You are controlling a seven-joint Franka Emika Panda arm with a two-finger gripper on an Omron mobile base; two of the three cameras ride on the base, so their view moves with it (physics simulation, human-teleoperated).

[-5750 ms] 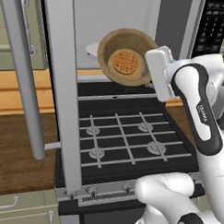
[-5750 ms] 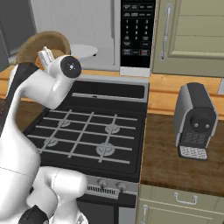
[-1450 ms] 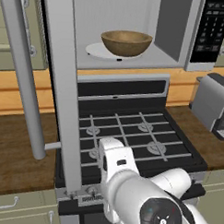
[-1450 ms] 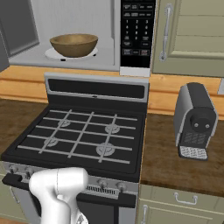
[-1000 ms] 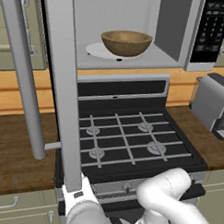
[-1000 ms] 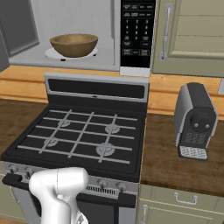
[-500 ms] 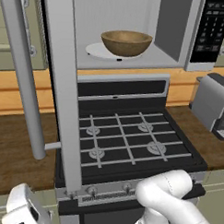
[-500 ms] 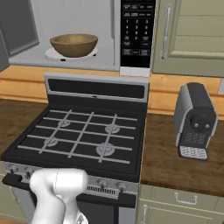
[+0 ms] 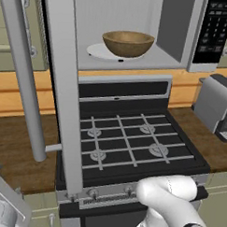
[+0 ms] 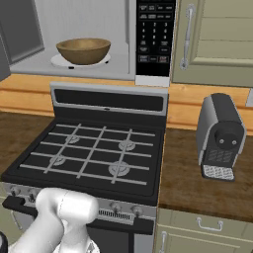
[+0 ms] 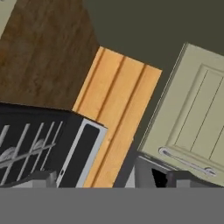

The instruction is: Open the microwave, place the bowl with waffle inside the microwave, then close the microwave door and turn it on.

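Fingers (image 11: pixel 43 178) spread wide on nothing, dark blunt tips low in the hand view over the black stove (image 11: pixel 39 144) grate, ribbed orange backsplash (image 11: pixel 116 113) and a panelled beige cabinet door (image 11: pixel 197 113). Round, thick-rimmed wooden bowl (image 9: pixel 128 43) resting on the white turntable (image 9: pixel 97 51) inside the pale microwave (image 9: pixel 159 28); silver-framed microwave door (image 9: pixel 62 90) swung open.

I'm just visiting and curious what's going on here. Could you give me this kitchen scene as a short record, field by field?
microwave: above the stove, interior lit and pale
microwave door: swung wide open
bowl: wooden, sitting on the white turntable inside the microwave
waffle: cannot be seen from these angles; the bowl's wall hides its inside
gripper: open, holding nothing
stove: black, burners bare
coffee machine: on the counter right of the stove
steps left: shut the door, start the microwave
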